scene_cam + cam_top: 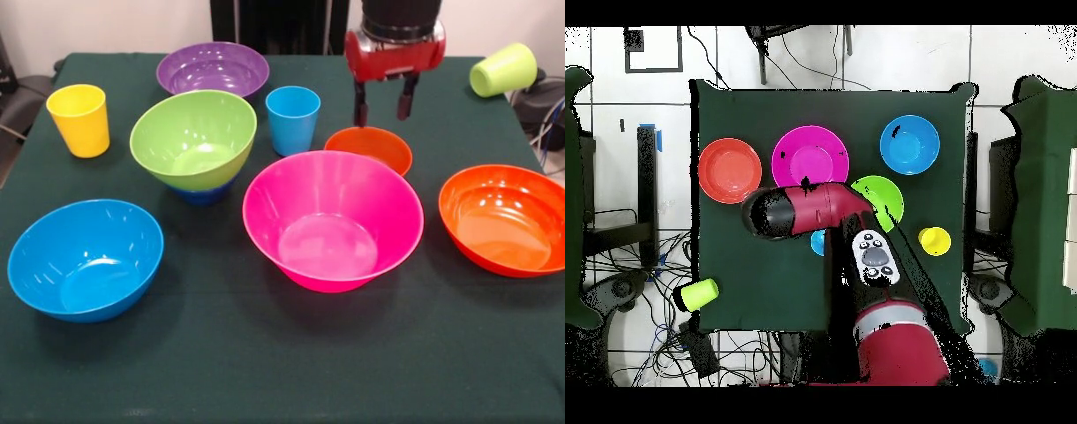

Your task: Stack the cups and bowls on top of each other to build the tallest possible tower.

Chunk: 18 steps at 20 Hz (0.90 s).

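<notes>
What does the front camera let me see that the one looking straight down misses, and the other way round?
Only the front view shows the purple bowl, the small orange bowl and the gripper's open jaws above that bowl. Only the overhead view shows the whole red arm, which covers those things, plus the floor cables. Both show the pink bowl, the yellow cup and the lime green cup lying on its side.
</notes>
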Each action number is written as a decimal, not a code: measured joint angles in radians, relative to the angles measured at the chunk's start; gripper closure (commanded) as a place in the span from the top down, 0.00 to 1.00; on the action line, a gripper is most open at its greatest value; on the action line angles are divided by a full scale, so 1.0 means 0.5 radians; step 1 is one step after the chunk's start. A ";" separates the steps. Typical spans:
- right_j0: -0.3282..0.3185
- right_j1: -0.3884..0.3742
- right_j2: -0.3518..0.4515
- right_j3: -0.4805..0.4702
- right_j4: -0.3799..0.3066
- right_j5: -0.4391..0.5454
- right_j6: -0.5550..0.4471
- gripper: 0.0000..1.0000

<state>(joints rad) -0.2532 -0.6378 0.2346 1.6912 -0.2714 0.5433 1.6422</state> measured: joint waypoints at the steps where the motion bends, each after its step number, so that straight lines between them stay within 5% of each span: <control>1: 0.010 0.033 0.000 -0.031 0.000 0.000 0.000 1.00; 9: 0.066 0.212 0.001 -0.180 0.001 0.000 0.000 1.00; 18: 0.097 0.229 -0.003 -0.214 0.001 0.000 0.000 1.00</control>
<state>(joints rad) -0.2046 -0.5235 0.2332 1.5840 -0.2710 0.5433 1.6422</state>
